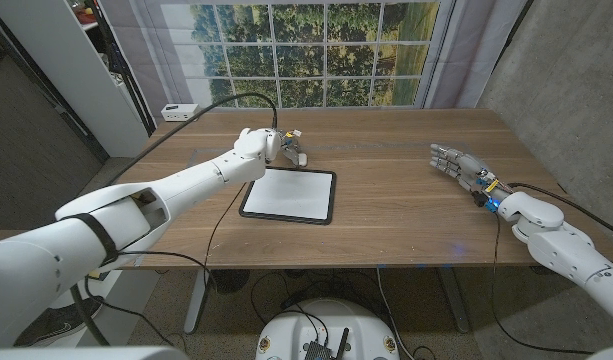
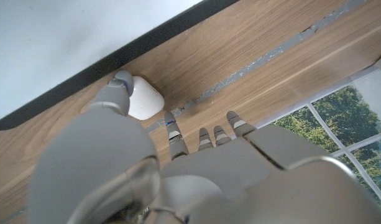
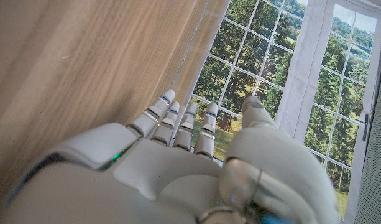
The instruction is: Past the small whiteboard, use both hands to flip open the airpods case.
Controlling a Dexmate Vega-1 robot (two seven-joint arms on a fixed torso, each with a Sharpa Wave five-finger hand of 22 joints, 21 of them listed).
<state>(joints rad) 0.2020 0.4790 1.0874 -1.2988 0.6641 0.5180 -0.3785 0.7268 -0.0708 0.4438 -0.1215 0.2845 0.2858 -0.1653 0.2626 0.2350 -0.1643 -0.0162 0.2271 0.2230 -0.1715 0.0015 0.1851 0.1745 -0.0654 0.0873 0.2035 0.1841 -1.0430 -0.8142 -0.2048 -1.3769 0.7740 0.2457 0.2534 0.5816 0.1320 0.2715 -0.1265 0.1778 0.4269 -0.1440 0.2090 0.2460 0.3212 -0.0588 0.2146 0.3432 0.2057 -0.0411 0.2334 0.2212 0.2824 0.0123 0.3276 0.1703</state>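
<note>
The small white airpods case (image 1: 300,157) lies shut on the wooden table just past the far edge of the small whiteboard (image 1: 289,195). My left hand (image 1: 265,144) is beside the case. In the left wrist view its thumb (image 2: 119,87) touches the case (image 2: 145,99) while the other fingers (image 2: 206,134) stay apart from it, on the side away from the whiteboard's black frame (image 2: 84,78). My right hand (image 1: 462,163) is far off on the right part of the table, fingers extended and holding nothing; the right wrist view shows that hand (image 3: 178,155) over bare wood.
A small white box (image 1: 178,111) sits at the table's back left corner. A black cable (image 1: 236,98) arcs over the back left of the table (image 1: 386,160) towards my left hand. Behind the far edge hangs a window backdrop.
</note>
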